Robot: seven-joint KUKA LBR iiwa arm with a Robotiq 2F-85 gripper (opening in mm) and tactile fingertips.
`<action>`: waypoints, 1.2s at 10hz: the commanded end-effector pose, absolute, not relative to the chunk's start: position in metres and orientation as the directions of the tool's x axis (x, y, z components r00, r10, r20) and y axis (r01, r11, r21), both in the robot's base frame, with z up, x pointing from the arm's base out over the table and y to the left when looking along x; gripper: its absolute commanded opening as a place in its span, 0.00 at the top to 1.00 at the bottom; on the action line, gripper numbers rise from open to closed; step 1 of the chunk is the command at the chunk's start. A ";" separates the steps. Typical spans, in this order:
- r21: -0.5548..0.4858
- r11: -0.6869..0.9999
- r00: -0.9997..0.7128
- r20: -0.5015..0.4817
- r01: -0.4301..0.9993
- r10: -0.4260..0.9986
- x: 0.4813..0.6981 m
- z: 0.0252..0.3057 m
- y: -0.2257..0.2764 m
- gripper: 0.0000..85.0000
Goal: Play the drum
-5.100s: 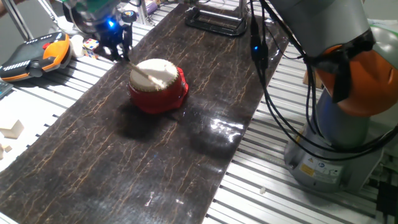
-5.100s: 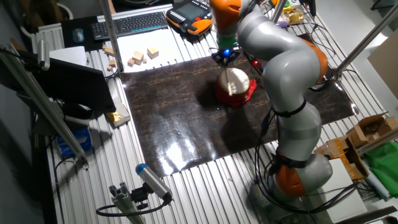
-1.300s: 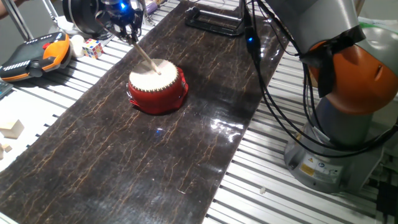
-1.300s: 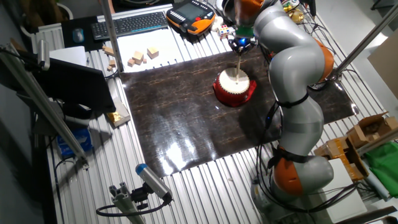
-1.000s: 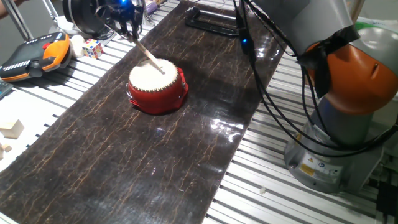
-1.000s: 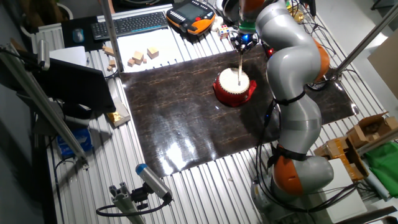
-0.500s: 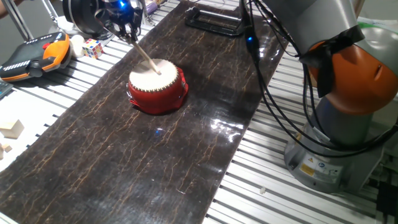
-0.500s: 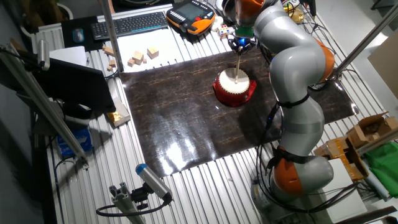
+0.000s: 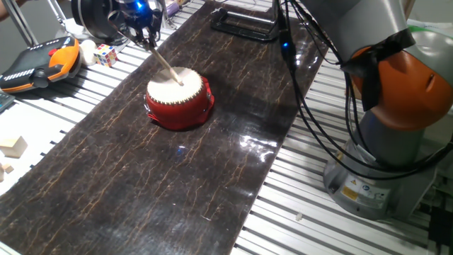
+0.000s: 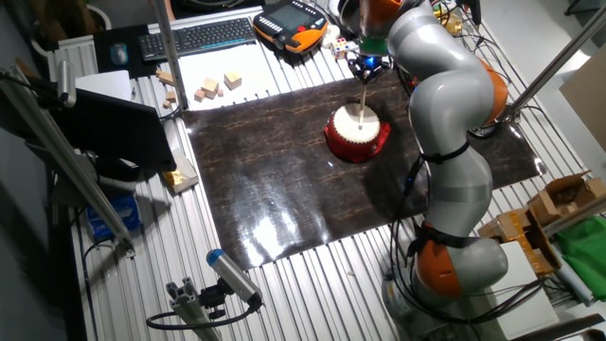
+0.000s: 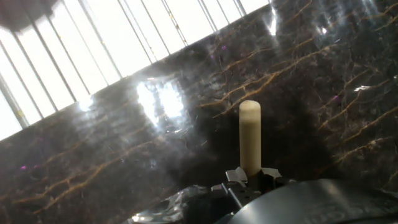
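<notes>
The drum [image 9: 178, 97] has a glossy red body and a cream skin and stands on the dark marbled mat [image 9: 141, 184]; it also shows in the other fixed view [image 10: 358, 134]. My gripper [image 9: 145, 30] hangs above and behind the drum, shut on a pale wooden drumstick [image 9: 166, 67]. The stick slants down and its tip meets the skin near its middle. In the other fixed view the gripper [image 10: 367, 68] holds the stick [image 10: 365, 99] over the drum. In the hand view the gripper [image 11: 250, 177] grips the stick [image 11: 250, 137]; the drum is not in that view.
An orange teach pendant [image 9: 42, 60], a colour cube [image 9: 105, 54] and wooden blocks [image 9: 14, 147] lie left of the mat on the slatted table. A black frame [image 9: 244, 25] sits at the mat's far end. The arm's base [image 9: 382, 163] and cables stand to the right.
Five seconds ago the gripper was at about the same height, left of the drum, stick slanting down over the skin. One second ago the stick was slightly shifted; since half a second ago nothing moved.
</notes>
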State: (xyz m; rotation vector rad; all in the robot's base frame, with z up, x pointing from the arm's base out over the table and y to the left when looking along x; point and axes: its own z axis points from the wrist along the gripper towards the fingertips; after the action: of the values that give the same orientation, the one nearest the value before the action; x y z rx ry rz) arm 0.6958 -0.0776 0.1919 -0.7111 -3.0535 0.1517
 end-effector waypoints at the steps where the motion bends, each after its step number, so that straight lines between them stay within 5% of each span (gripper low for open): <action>1: -0.097 0.890 -0.895 -0.029 0.445 0.445 0.695 0.191 -0.077 0.95; 4: -0.114 0.880 -0.886 -0.105 0.461 0.451 0.700 0.183 -0.074 0.95; 8: -0.100 0.895 -0.900 -0.029 0.435 0.435 0.697 0.189 -0.076 0.94; 12: -0.099 0.881 -0.886 -0.094 0.463 0.455 0.699 0.183 -0.074 0.95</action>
State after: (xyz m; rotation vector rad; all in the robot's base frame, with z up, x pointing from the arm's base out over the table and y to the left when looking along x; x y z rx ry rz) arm 0.6989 -0.0733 0.1830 -0.7584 -3.1109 0.1837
